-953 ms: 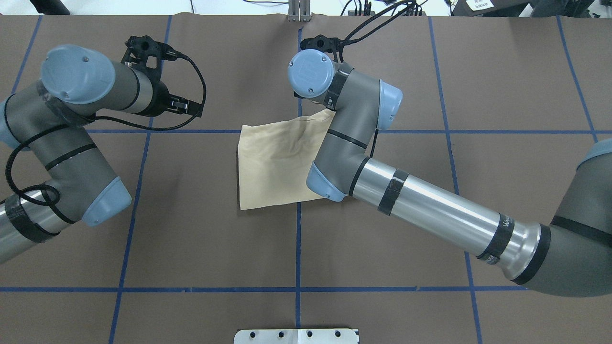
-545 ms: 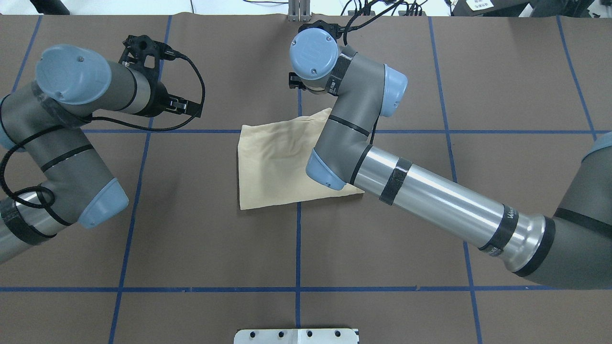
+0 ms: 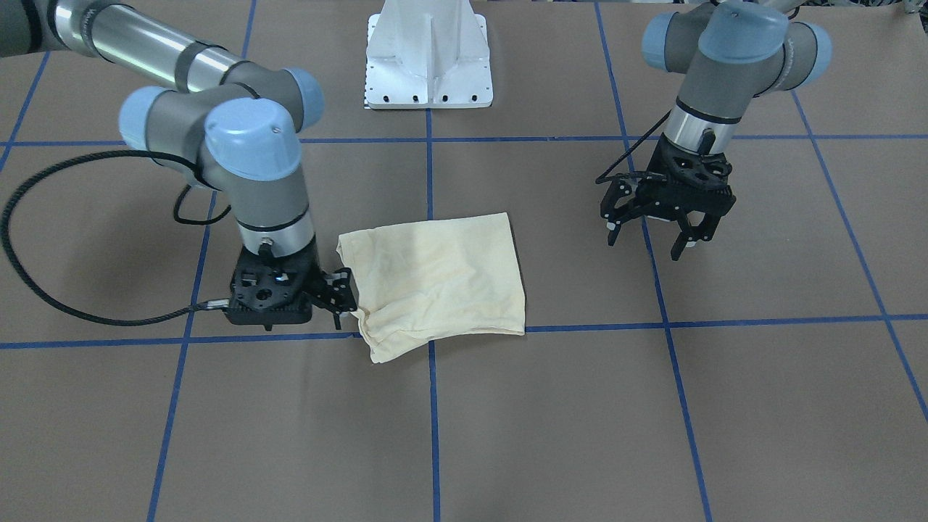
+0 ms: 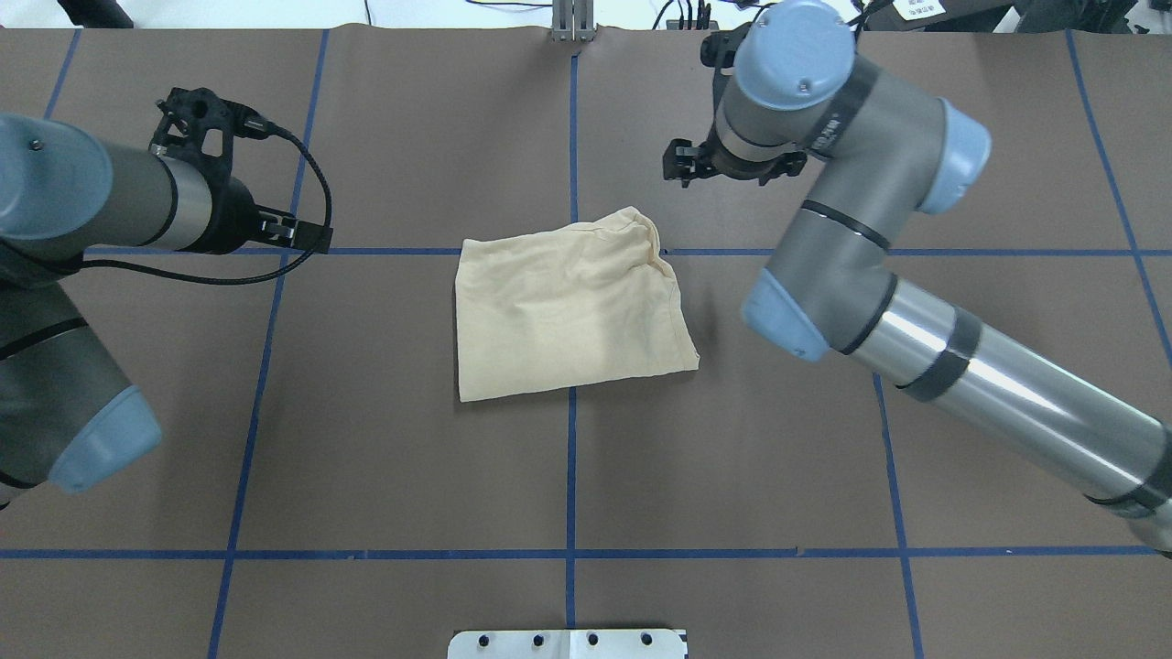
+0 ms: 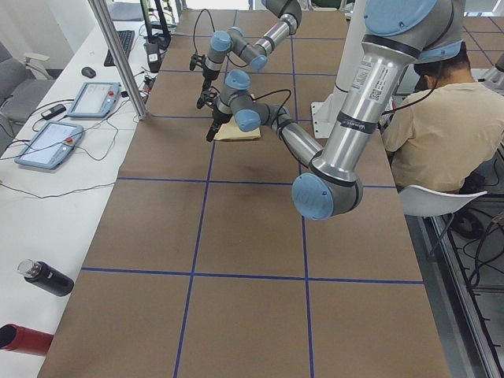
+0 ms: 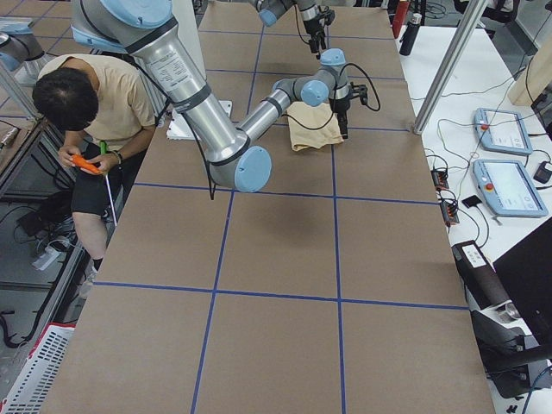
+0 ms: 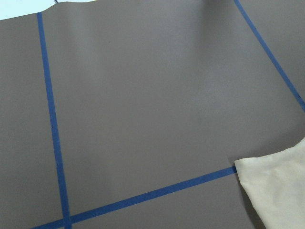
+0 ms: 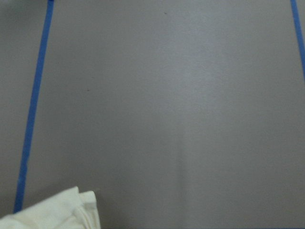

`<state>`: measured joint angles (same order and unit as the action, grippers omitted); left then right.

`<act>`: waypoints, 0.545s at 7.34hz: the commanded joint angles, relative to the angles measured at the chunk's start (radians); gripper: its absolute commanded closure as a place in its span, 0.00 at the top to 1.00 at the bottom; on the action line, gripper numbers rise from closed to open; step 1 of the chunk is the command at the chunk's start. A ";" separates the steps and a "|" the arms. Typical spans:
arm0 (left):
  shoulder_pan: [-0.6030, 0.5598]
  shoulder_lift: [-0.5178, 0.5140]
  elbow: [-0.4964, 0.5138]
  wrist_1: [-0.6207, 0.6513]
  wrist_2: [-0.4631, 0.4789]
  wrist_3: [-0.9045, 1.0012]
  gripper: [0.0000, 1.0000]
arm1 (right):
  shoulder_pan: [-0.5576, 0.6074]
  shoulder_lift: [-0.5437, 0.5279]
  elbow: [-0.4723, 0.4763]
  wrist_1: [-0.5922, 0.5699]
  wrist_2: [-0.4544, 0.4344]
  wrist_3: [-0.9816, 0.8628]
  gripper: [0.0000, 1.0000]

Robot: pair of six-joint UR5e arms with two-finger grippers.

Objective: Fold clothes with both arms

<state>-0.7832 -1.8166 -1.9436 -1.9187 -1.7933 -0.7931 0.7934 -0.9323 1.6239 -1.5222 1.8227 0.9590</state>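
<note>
The cream-yellow shirt [image 4: 568, 311] lies folded into a rough rectangle at mid-table, its far right corner bunched up. No print shows. My right gripper [image 4: 682, 165] hovers open beyond that corner, apart from the cloth; in the front-facing view the right gripper [image 3: 341, 293] hangs just beside the shirt [image 3: 442, 275] with nothing in it. My left gripper [image 3: 649, 239] hangs open and empty well to the other side, fingers pointing down. Both wrist views show only a shirt corner [image 7: 279, 191] [image 8: 52, 214] on brown table, no fingers.
Blue tape lines grid the brown table. The white pedestal base [image 3: 428, 54] stands at the robot's edge. A seated person [image 5: 441, 126] is beside the table. Control tablets [image 5: 47, 142] and a dark bottle [image 5: 47, 277] lie on the side bench.
My right arm has swung off the shirt toward the far right, gripper now clear of the cloth, uncovering the whole shirt. My left arm has drawn back to the left.
</note>
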 commanded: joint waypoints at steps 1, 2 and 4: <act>-0.054 0.194 -0.162 0.007 -0.001 0.105 1.00 | 0.122 -0.286 0.268 -0.053 0.105 -0.243 1.00; -0.130 0.279 -0.216 0.012 -0.008 0.229 1.00 | 0.192 -0.407 0.316 -0.044 0.153 -0.364 1.00; -0.404 0.388 -0.213 0.009 -0.238 0.581 1.00 | 0.352 -0.669 0.375 0.076 0.293 -0.576 1.00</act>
<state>-1.0245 -1.5041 -2.1506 -1.9089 -1.9050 -0.4280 1.0392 -1.4309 1.9615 -1.5291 2.0162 0.5169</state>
